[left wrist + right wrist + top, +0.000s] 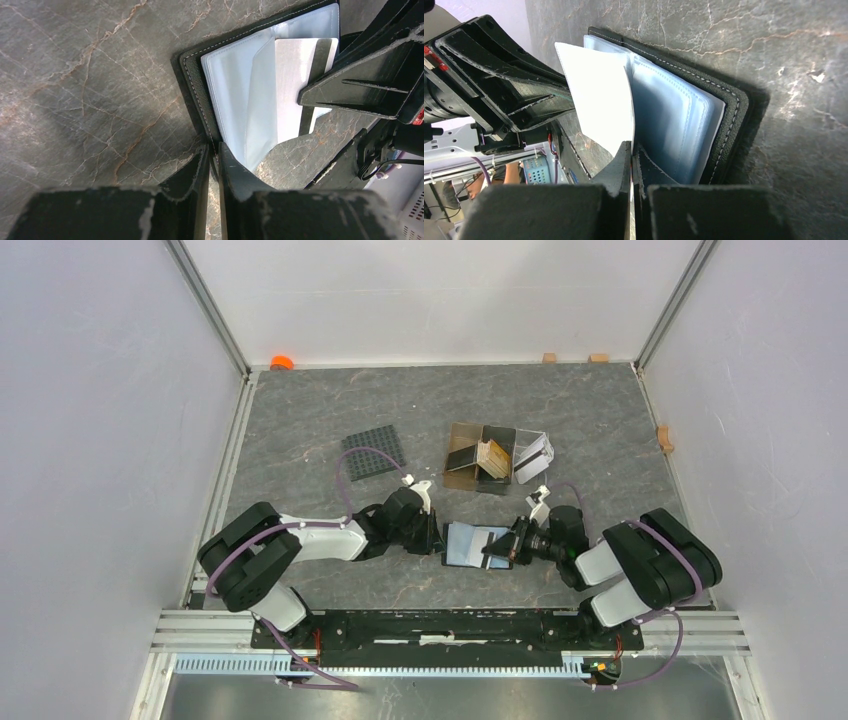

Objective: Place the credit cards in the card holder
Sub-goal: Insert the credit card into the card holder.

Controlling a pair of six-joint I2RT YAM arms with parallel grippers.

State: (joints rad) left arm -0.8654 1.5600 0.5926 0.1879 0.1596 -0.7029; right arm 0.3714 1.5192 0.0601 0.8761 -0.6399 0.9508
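The card holder (pixel 466 543) lies open on the table between my two grippers, black outside and pale blue-grey inside. My left gripper (pixel 438 538) is shut on its black stitched left edge (pixel 200 95); the jaws meet at that edge (pixel 214 149). My right gripper (pixel 500 548) is shut on a whitish credit card (pixel 596 100) and holds it on edge against the clear sleeves (pixel 674 120). In the left wrist view the card (pixel 292 85) shows a dark stripe and lies partly behind a sleeve. The right jaws pinch the card near the middle of its edge. More tan-orange cards (pixel 492 457) stand in a box behind.
A brown translucent compartment box (pixel 462 455) and a clear plastic tray (pixel 534 453) stand just behind the holder. A black gridded mat (pixel 373 451) lies at the back left. An orange object (pixel 282 362) and small wooden blocks (pixel 664 437) sit along the walls.
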